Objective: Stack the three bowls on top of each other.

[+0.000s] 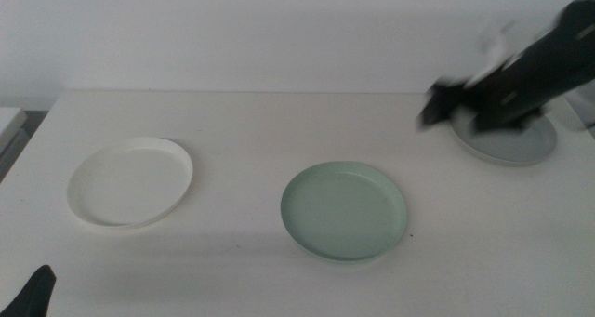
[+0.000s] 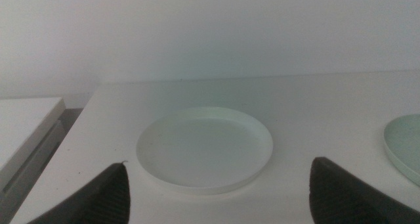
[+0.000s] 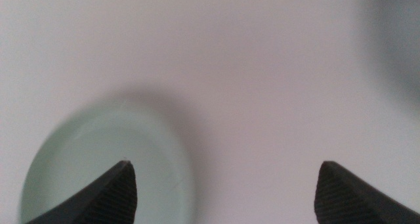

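Three bowls lie apart on the white table. The white bowl [image 1: 131, 182] is at the left, the mint green bowl [image 1: 344, 211] is in the middle near the front, and the grey bowl [image 1: 516, 146] is at the far right. My right gripper [image 1: 433, 106], blurred, hangs just left of the grey bowl while its arm covers part of that bowl. Its jaws stand open and empty in the right wrist view [image 3: 226, 168], with the mint bowl [image 3: 105, 165] at the left. The left gripper [image 1: 33, 294] waits at the front left corner, open [image 2: 220, 168], facing the white bowl [image 2: 205, 147].
A pale wall runs behind the table's far edge. A lower white surface [image 2: 23, 129] adjoins the table's left side. The mint bowl's rim [image 2: 403, 148] also shows at the edge of the left wrist view.
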### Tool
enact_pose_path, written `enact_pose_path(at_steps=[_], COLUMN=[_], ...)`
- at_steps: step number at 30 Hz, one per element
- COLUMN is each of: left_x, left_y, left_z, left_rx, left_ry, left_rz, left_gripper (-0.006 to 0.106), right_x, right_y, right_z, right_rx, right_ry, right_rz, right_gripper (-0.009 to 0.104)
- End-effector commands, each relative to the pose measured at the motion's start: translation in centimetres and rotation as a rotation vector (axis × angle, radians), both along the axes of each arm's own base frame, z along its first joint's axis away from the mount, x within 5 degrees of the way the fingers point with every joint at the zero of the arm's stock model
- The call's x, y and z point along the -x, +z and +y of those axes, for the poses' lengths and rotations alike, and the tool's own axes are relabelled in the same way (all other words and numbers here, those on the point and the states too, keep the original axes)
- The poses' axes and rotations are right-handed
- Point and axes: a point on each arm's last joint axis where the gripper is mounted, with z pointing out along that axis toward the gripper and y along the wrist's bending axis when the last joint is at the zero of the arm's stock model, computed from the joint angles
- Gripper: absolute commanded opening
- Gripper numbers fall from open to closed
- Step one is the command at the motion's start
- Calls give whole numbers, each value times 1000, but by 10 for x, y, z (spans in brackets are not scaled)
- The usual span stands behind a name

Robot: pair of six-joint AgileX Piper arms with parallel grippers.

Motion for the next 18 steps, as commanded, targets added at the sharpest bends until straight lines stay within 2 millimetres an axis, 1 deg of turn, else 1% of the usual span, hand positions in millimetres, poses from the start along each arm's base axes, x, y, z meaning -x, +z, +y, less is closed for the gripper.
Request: enact_pose_path(at_steps=[1, 3, 5, 6, 7, 9, 12, 13, 16, 18], left_x=[0, 0, 0, 0, 0, 0, 0, 0, 0, 0], left_y=[1, 1, 1, 1, 1, 1, 1, 1, 1, 1], left_z=[0, 0, 0, 0, 0, 0, 0, 0, 0, 0], left_rx=[1, 1, 1, 1, 1, 1, 1, 1, 1, 1], left_ry=[1, 1, 1, 1, 1, 1, 1, 1, 1, 1], left_rz=[-17, -17, -17, -17, -17, -17, -17, -17, -17, -17], left_gripper=[94, 94, 94, 94, 94, 94, 94, 94, 94, 94], right_x=[-5, -13, -22, -28, -33, -48, -74, -82, -105, -119], right_y=[35, 51, 55, 54, 52, 41, 11, 5, -25, -45], right_z=[-43, -81, -115, -133, -146, -173, -199, -203, -213, -217], right_rx=[57, 86, 88, 90, 87, 88, 98, 104, 112, 111], right_ry=[-69, -153, -246, -288, -323, -376, -413, -415, -418, -417], right_rz=[-77, -91, -89, -85, -75, -46, 1, 3, 26, 41], right_gripper=[93, 93, 93, 93, 93, 93, 93, 93, 93, 90])
